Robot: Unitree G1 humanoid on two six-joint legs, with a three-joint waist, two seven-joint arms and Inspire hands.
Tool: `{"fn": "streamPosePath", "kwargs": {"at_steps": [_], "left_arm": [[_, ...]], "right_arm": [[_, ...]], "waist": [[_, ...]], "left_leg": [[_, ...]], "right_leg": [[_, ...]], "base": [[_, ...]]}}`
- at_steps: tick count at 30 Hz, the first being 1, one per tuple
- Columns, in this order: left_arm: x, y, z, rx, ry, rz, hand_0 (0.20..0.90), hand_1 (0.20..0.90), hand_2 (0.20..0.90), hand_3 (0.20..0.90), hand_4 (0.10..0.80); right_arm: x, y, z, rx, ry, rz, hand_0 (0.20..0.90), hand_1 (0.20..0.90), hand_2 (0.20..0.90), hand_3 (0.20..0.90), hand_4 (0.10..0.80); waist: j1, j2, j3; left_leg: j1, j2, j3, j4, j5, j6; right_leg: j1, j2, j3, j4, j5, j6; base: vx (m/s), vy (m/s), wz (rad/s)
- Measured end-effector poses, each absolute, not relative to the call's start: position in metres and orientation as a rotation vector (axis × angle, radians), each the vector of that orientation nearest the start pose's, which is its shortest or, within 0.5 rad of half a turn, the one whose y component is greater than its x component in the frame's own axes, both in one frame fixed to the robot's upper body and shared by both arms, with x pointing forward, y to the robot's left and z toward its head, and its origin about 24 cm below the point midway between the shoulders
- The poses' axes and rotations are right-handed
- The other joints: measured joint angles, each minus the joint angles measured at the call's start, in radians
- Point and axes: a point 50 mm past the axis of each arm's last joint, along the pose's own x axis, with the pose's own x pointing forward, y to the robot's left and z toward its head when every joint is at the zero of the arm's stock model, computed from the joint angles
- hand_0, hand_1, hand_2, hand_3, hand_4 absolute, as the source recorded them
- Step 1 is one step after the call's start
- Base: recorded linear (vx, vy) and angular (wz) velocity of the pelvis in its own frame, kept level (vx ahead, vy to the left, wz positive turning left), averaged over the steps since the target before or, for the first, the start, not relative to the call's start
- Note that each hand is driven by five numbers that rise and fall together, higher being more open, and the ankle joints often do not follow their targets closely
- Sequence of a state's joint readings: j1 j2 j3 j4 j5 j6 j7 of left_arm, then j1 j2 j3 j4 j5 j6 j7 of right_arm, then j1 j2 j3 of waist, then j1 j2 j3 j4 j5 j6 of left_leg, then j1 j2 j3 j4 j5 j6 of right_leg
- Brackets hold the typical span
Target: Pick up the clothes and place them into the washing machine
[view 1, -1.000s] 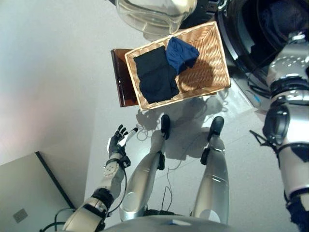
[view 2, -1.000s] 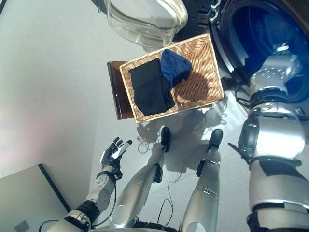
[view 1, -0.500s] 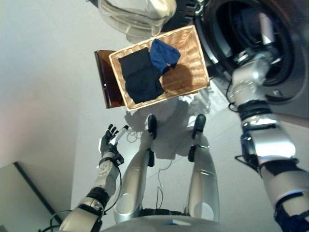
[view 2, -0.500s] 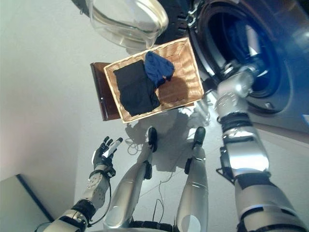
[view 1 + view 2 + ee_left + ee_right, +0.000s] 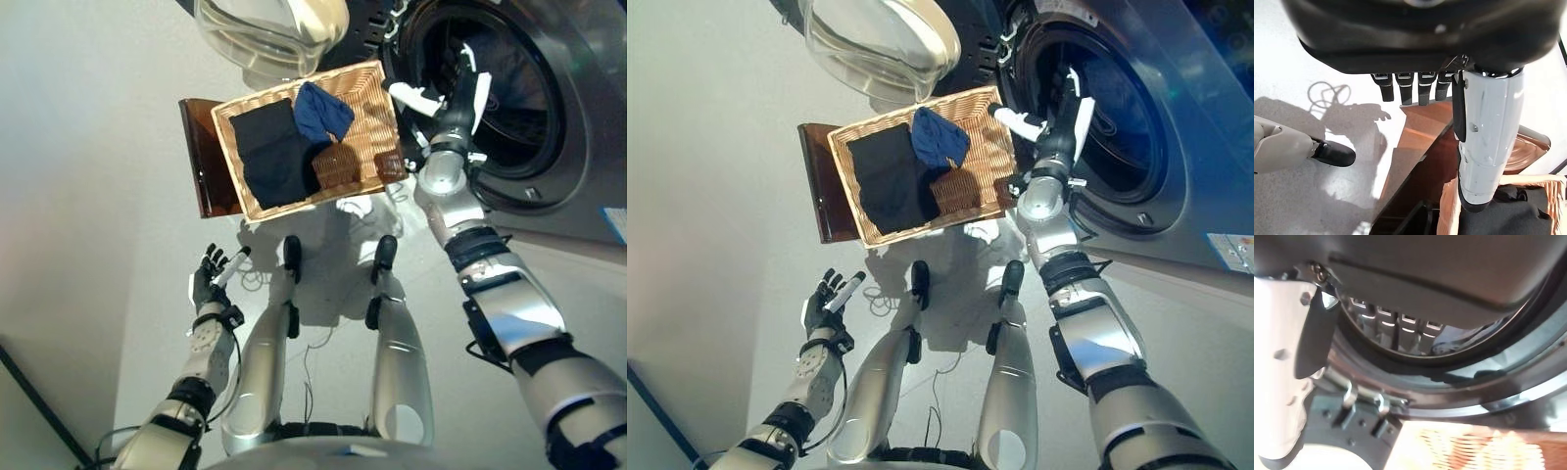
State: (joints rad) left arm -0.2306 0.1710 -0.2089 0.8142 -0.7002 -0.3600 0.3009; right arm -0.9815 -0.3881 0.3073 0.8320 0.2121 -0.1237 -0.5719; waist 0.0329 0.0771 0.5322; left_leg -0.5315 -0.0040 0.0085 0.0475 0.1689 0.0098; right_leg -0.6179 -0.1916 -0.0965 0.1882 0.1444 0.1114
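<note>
— Wicker, that basket (image 5: pixel 372 117)? What's in it?

— Yes, woven wicker, sitting on a brown stand (image 5: pixel 196 157) on the floor (image 5: pixel 98 196). Two pieces of clothing lie inside: a black garment (image 5: pixel 269 157) spread along the side nearest the stand, and a blue garment (image 5: pixel 321 111) bunched beside it, touching its edge. The other half of the basket is bare weave.

— Where is the washer?

— Just beside the basket, on the robot's right. The washer (image 5: pixel 558 147) has its round opening facing the basket, and the drum (image 5: pixel 1117 117) is dark inside. Its glass door (image 5: pixel 269 34) is swung open and hangs above the basket's far end.

— And the right robot hand?

— The right robot hand (image 5: pixel 460 93) is at the rim of the opening, fingers straight and spread, the white-covered thumb standing out toward the basket. It holds nothing. In the right wrist view the fingers (image 5: pixel 1400 325) reach past the grey door seal, with a hinge and a strip of basket weave close by.

— Anything already in the drum?

— The wrist view shows something pale bluish past the fingers, but I cannot tell what it is.

— The left one?

— The left robot hand (image 5: pixel 211 279) is low at the robot's left side, well apart from the basket, over the floor. Its fingers are relaxed and open, empty. Its wrist view looks along the white thumb toward the brown stand and a corner of the basket with black cloth in it.
</note>
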Motion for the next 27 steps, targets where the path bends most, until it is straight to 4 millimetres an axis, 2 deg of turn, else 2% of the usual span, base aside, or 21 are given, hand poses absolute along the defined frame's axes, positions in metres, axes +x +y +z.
{"fn": "streamPosePath", "kwargs": {"at_steps": [6, 9, 19, 21, 27], "left_arm": [[0.259, 0.191, -0.054, -0.295, 0.310, 0.423, 0.900, 0.900, 0.900, 0.900, 0.800], [0.260, 0.191, -0.052, -0.280, 0.299, 0.415, 0.900, 0.900, 0.900, 0.900, 0.800], [0.260, 0.191, -0.051, -0.271, 0.287, 0.415, 0.900, 0.900, 0.900, 0.900, 0.800], [0.260, 0.191, -0.051, -0.269, 0.285, 0.411, 0.900, 0.900, 0.900, 0.900, 0.800], [0.262, 0.190, -0.050, -0.270, 0.281, 0.409, 0.900, 0.900, 0.900, 0.900, 0.800]], "right_arm": [[0.400, -0.168, 0.188, -0.635, -0.378, -0.362, 0.900, 0.900, 0.900, 0.900, 0.800], [0.400, -0.165, 0.186, -0.834, -0.403, -0.338, 0.900, 0.900, 0.900, 0.900, 0.800], [0.404, -0.154, 0.169, -1.261, -0.404, -0.230, 0.900, 0.900, 0.900, 0.900, 0.800], [0.405, -0.150, 0.167, -1.395, -0.426, -0.199, 0.900, 0.900, 0.900, 0.900, 0.800], [0.408, -0.144, 0.161, -1.532, -0.408, -0.156, 0.900, 0.900, 0.900, 0.900, 0.800]], "waist": [[0.004, -0.023, 0.006], [0.005, -0.024, 0.007], [0.014, -0.026, 0.007], [0.014, -0.026, 0.008], [0.030, -0.026, 0.008]], "left_leg": [[0.000, 0.008, -0.001, 0.002, -0.001, -0.002], [0.001, 0.009, -0.003, 0.002, -0.003, -0.005], [0.000, 0.009, -0.011, -0.004, -0.003, -0.005], [0.000, 0.009, -0.014, -0.015, -0.001, -0.008], [-0.004, 0.012, -0.020, -0.027, 0.002, -0.006]], "right_leg": [[0.002, 0.008, -0.001, -0.003, 0.004, -0.001], [0.004, 0.008, -0.003, -0.004, 0.004, -0.001], [0.015, 0.008, -0.015, -0.022, 0.007, -0.004], [0.015, 0.009, -0.018, -0.030, 0.008, -0.003], [0.015, 0.011, -0.029, -0.041, 0.011, -0.006]], "base": [[0.000, 0.000, 0.00], [0.000, 0.000, 0.00], [0.001, -0.001, 0.01], [0.000, 0.000, 0.00], [0.008, -0.004, 0.02]]}}
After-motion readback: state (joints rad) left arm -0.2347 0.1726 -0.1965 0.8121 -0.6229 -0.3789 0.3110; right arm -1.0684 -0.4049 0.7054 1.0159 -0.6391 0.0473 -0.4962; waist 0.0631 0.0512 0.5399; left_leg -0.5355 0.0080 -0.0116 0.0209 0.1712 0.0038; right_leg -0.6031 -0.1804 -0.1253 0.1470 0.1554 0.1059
